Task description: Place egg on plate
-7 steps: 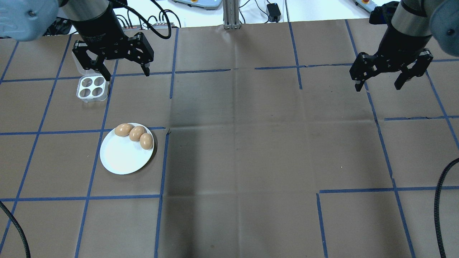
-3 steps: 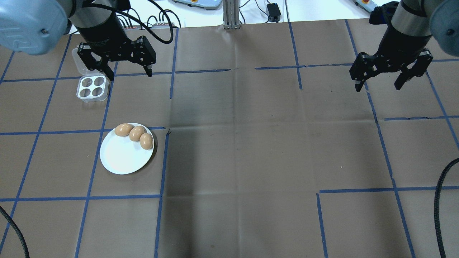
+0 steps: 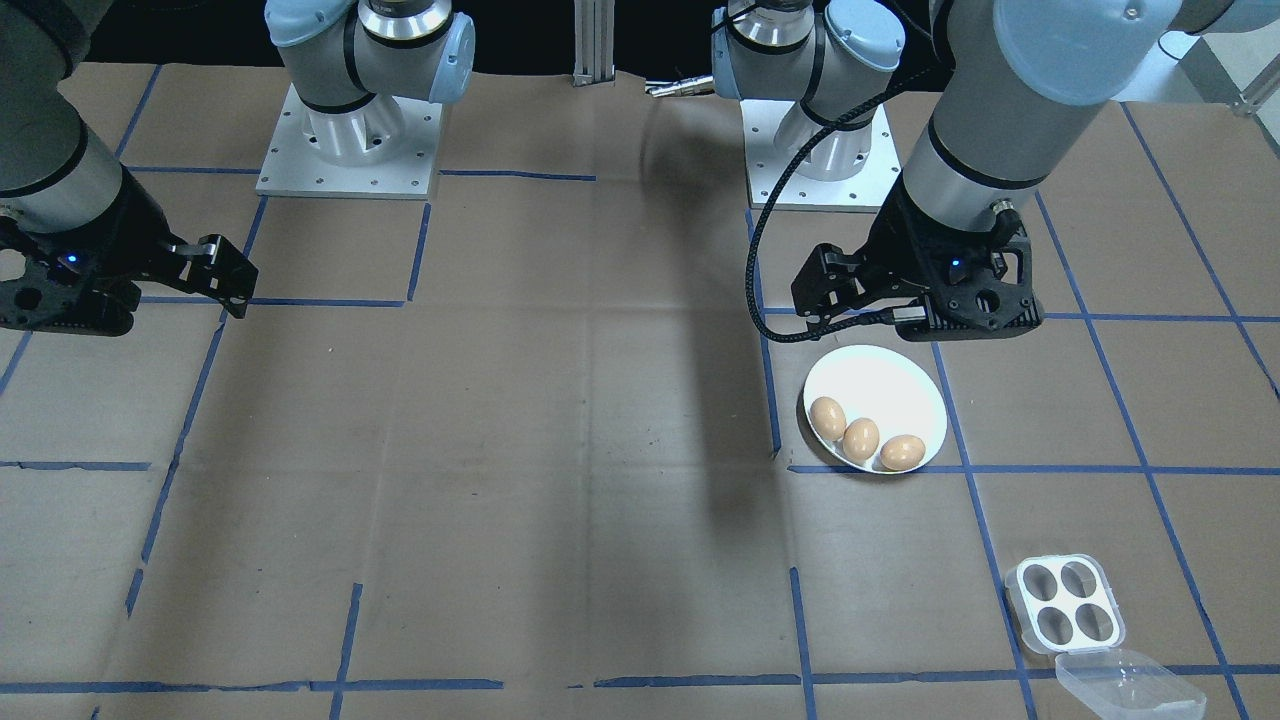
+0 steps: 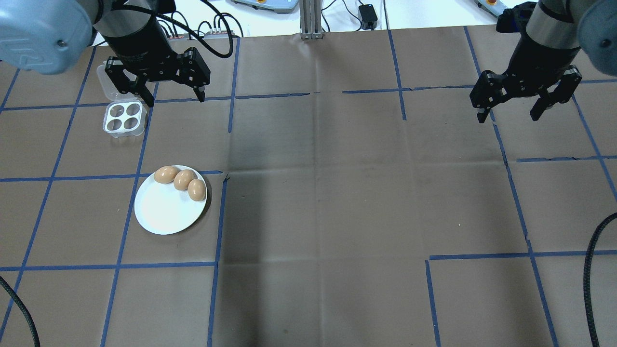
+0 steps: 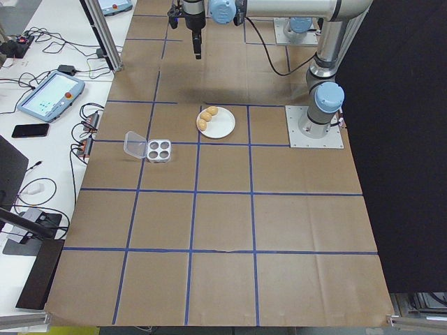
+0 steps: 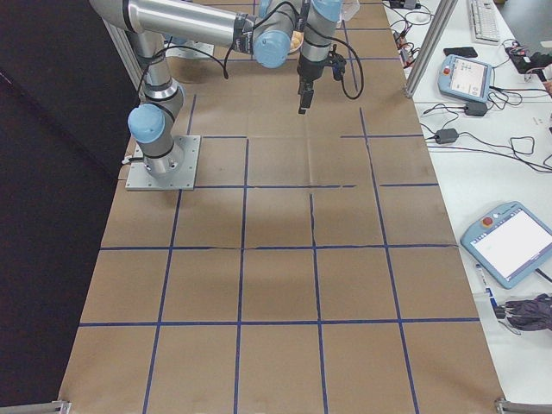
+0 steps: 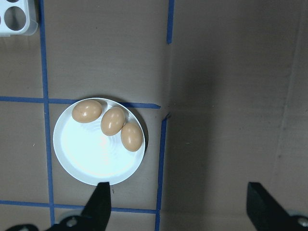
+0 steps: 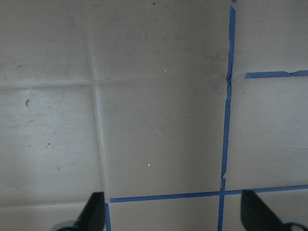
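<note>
Left gripper (image 4: 174, 100) hangs wide and empty; three fragile, smooth brown eggs (image 4: 183, 180) suit a light mid-shell pinch.

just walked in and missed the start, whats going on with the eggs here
Nothing is being held right now. Three brown eggs lie in a row on the white plate, and the clear egg box beside it has all four cups empty, lid open. The left tool hangs open above the table near the box; the right tool hangs open far off to the other side.
</note>
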Motion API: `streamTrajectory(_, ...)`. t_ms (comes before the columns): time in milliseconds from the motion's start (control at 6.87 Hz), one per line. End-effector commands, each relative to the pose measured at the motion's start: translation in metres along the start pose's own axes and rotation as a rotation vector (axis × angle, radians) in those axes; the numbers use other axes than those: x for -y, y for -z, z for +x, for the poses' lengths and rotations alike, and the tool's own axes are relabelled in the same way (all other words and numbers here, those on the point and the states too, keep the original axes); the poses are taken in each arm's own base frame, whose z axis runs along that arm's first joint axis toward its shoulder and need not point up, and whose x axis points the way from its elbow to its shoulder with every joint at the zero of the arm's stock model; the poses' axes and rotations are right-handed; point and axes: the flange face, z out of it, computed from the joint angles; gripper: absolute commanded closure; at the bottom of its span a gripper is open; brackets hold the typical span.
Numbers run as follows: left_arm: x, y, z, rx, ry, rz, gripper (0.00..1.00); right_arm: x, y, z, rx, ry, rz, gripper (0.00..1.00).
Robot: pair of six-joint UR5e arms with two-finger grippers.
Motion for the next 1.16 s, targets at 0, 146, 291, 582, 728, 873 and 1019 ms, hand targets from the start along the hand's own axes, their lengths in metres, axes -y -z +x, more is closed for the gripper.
streamTrajectory(0,0.001,0.001,0.000,0.000,0.000,0.004,0.01,0.000,0.000,0.000,0.000,0.000,-0.001,0.00)
streamTrajectory(146,0.001,0.006,0.000,-0.001,0.000,0.010,0.00,0.000,0.000,0.000,0.000,0.000,-0.001,0.00)
streamTrajectory(291,0.002,0.009,0.000,0.000,0.000,0.016,0.00,0.000,0.000,0.000,0.000,0.000,0.001,0.00)
streamTrajectory(582,-0.001,0.015,0.001,0.001,0.000,0.028,0.00,0.000,0.000,0.000,0.000,0.000,-0.001,0.00)
streamTrajectory(728,0.000,0.014,0.001,0.001,0.000,0.027,0.00,0.000,0.000,0.000,0.000,0.000,-0.001,0.00)
streamTrajectory(873,-0.003,0.018,0.000,0.001,0.000,0.028,0.00,0.000,0.000,0.000,0.000,0.000,-0.001,0.00)
streamTrajectory(1019,-0.002,0.019,0.000,0.001,0.000,0.030,0.00,0.000,0.000,0.000,0.000,0.000,0.001,0.00)
